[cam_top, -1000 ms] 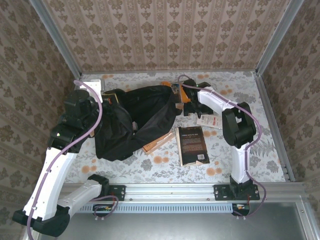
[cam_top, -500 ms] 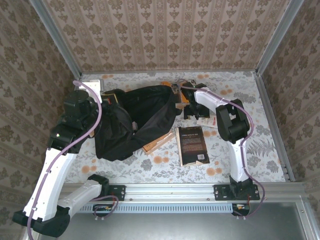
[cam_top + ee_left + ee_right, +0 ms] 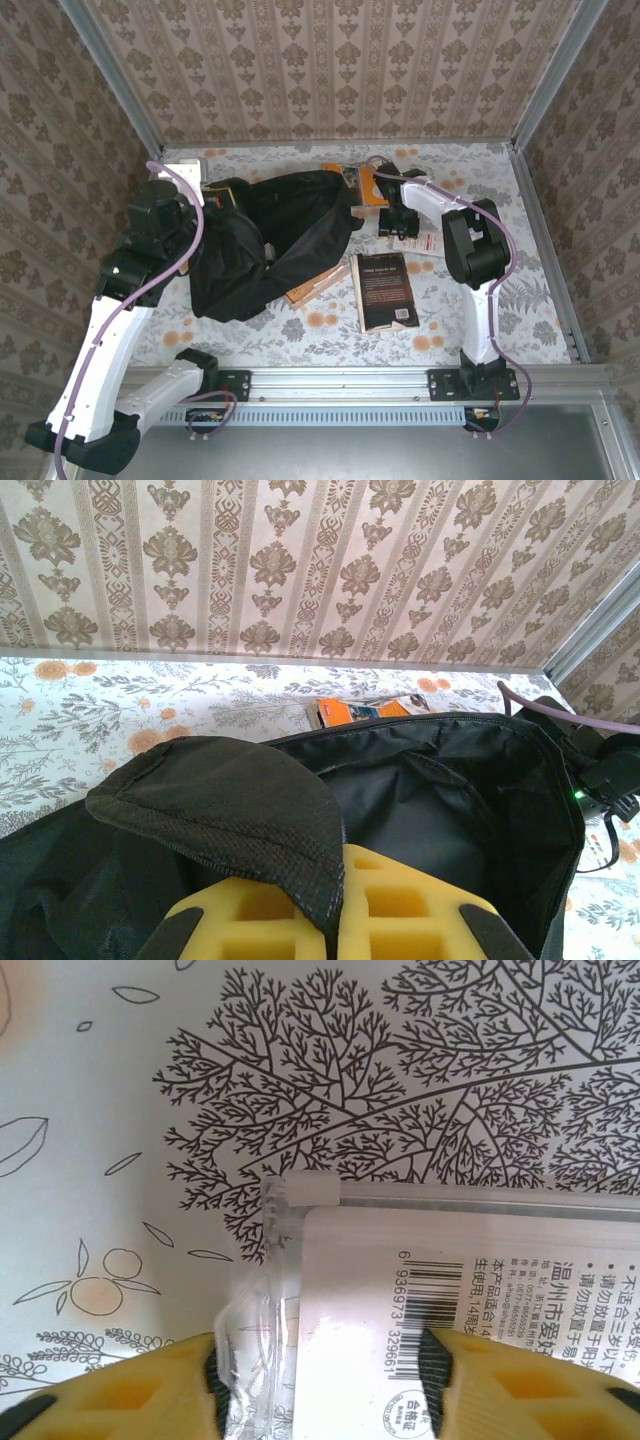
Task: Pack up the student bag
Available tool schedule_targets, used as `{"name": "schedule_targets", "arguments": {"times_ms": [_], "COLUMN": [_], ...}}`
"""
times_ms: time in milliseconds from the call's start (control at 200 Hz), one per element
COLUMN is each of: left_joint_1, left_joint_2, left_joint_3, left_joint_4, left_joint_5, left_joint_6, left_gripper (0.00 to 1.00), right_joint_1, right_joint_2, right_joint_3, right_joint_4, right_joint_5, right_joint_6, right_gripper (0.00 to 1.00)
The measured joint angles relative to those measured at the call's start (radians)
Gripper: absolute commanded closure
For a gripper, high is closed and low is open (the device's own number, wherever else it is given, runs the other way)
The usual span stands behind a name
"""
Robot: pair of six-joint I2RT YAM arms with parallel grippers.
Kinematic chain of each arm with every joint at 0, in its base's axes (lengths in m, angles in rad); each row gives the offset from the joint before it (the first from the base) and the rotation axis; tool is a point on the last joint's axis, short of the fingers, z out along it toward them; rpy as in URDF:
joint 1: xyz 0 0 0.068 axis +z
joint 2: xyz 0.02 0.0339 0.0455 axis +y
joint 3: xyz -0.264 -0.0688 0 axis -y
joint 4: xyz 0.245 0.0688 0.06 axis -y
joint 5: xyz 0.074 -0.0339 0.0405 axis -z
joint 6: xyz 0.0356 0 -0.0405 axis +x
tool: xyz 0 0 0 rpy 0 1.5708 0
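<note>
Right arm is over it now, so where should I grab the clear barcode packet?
Probably the crinkled clear margin of the packet, from straight above: it lies flat on the table, and that puckered plastic sits between the open right fingers.

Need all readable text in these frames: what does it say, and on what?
"6 936973 329661": barcode on the pouch label.
"合格证": round stamp, same label.
"温州市": same label, rest cut off.
Black book, orange item: print too small to read.
</note>
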Motion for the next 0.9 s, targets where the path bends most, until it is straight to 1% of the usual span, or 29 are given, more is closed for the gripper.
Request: {"name": "schedule_targets", "arguments": {"times_ms": [120,300,320,355,450,550,725,900], "left_joint_1": [0.0,0.0,0.0,0.0,0.0,0.0,0.001,0.006], "left_joint_2": [0.0,0.0,0.0,0.0,0.0,0.0,0.0,0.0], "left_joint_3": [0.0,0.0,0.0,0.0,0.0,0.0,0.0,0.0], "left_joint_4": [0.0,0.0,0.0,0.0,0.0,0.0,0.0,0.0], "left_joint_5": [0.0,0.003,0.003,0.003,0.004,0.01,0.018,0.022], "left_joint_6": [0.0,0.0,0.0,0.0,0.0,0.0,-0.001,-0.001], "left_gripper": [1.0,1.0,1.0,1.0,1.0,1.0,1.0,1.0], "right_joint_1": [-0.012,-0.025,-0.026,-0.026,-0.029,-0.032,-0.031,-0.014], "right_joint_2": [-0.016,-0.032,-0.033,-0.033,-0.034,-0.034,-0.024,0.0], "right_joint_3": [-0.023,-0.044,-0.045,-0.046,-0.046,-0.043,-0.021,0.015], "right_joint_4": [0.014,0.033,0.034,0.035,0.035,0.034,0.027,0.009], "right_joint_5": [-0.008,-0.031,-0.031,-0.032,-0.035,-0.047,-0.087,-0.098], "right_joint_6": [0.002,0.006,0.006,0.006,0.006,0.006,0.006,0.005], "right_gripper": [0.63,0.68,0.7,0.71,0.72,0.68,0.66,0.66]}}
